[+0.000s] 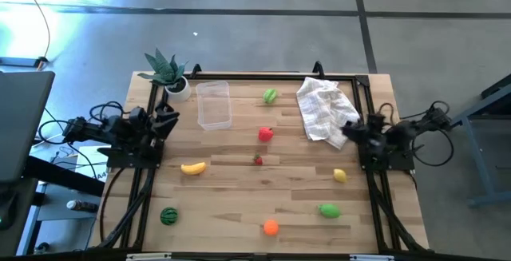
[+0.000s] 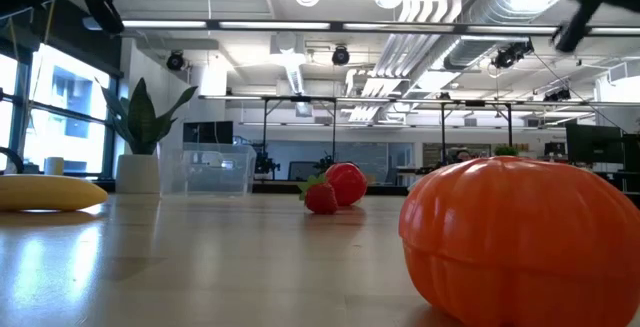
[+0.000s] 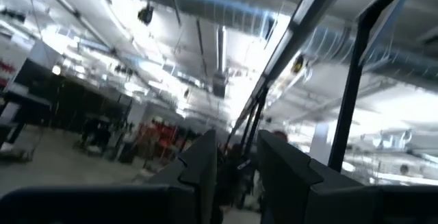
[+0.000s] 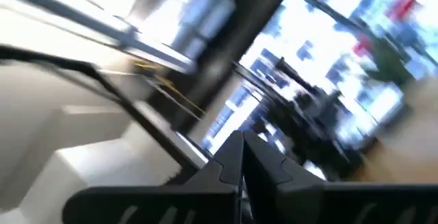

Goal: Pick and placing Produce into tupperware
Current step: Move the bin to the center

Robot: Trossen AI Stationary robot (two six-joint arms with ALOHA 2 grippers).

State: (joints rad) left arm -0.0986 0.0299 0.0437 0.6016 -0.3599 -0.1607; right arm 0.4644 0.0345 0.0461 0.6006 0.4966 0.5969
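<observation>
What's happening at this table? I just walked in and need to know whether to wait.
Nothing is being handled yet. The left gripper, part open, and right gripper, shut, sit at the table's side edges, holding nothing. The clear tupperware looks empty, while the banana, watermelon, orange and lemon lie scattered on the wood.

High view looks straight down; low view, tabletop-level, shares the orange (image 1: 271, 227) (image 2: 520, 239), close.

you have eight produce pieces: one banana (image 1: 193, 167), one watermelon (image 1: 168, 215), one orange (image 1: 271, 227), one lemon (image 1: 340, 175), two light green pieces (image 1: 271, 95) (image 1: 329, 210), two red pieces (image 1: 265, 133) (image 1: 257, 160). one tupperware (image 1: 214, 104), one cloth (image 1: 324, 109), one potted plant (image 1: 169, 73).
</observation>
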